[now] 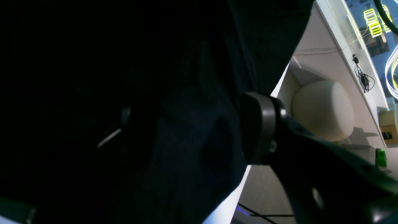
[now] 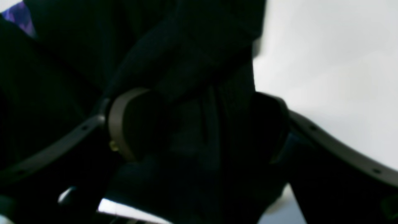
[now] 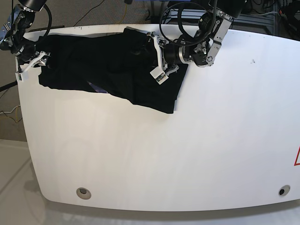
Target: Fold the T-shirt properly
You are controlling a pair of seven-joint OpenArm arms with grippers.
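The black T-shirt (image 3: pixel 108 65) lies spread and creased over the far left of the white table (image 3: pixel 187 140). A purplish patch (image 3: pixel 96 87) shows at its near hem. My left gripper (image 3: pixel 155 56) lies over the shirt's right part. Its white fingers stand part open, with dark cloth (image 1: pixel 174 130) between them in the left wrist view. My right gripper (image 3: pixel 33 65) is at the shirt's left end by the table edge, open. In the right wrist view, bunched cloth (image 2: pixel 199 130) sits between its two fingers (image 2: pixel 119 124).
Bare white table runs to the near and right sides of the shirt. Two round holes (image 3: pixel 84 192) (image 3: pixel 281 191) sit near the front edge. Beyond the table the left wrist view shows a pale round seat (image 1: pixel 323 109) and a cardboard box (image 1: pixel 388 124).
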